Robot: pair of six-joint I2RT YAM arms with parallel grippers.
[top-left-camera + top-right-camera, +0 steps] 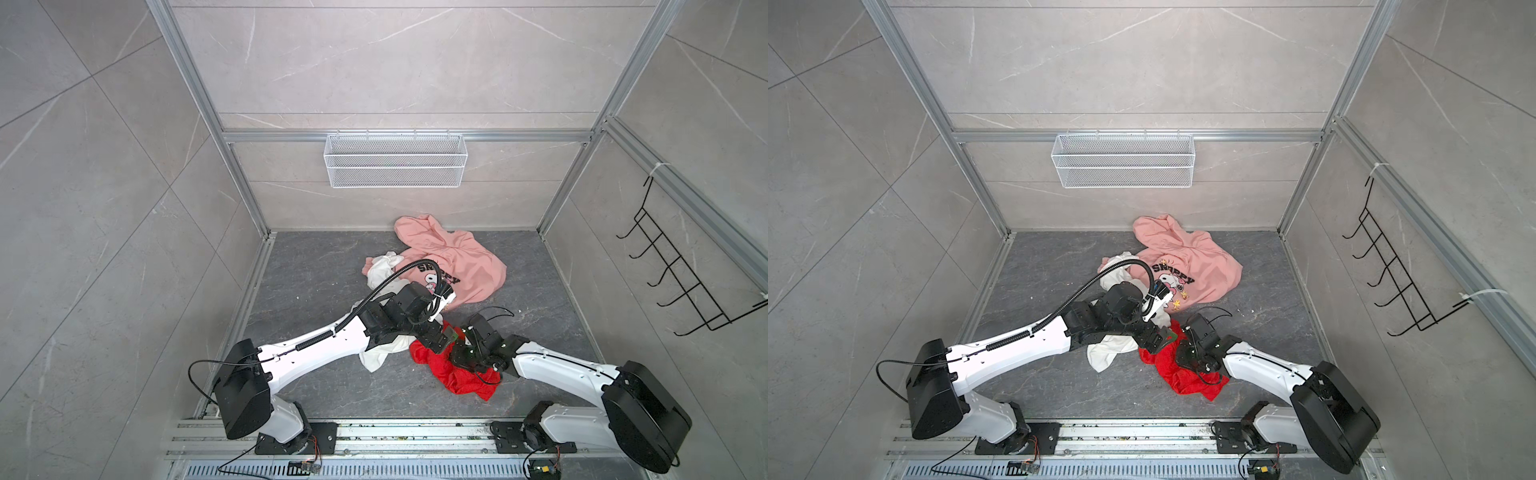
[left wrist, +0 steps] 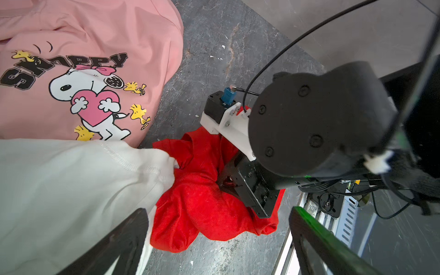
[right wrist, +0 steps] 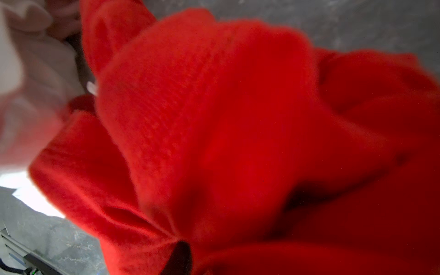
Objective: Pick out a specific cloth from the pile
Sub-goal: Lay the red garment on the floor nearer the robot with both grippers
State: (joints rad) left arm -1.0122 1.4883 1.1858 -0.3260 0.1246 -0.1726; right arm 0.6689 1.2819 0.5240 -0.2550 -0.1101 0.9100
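pile (image 1: 386, 266) of 3 garments on a dark stone-look tabletop (image 1: 332, 395); red cloth (image 1: 457, 374) lies at the pile's near edge, touching the white garment (image 2: 71, 190). right gripper (image 2: 225, 183) is pressed down into the red cloth; jaws hidden by fabric, but folds bunch at its tip, so prob. closed on a fold, likely to drag it clear. left gripper (image 2: 217, 210) hovers just beside w/ fingers spread wide, holding nothing, perhaps to pin the white one. pink hoodie (image 1: 1200, 257) reads "snoopy" in black block letters over a cartoon dog hugging a pink heart; no other text legible
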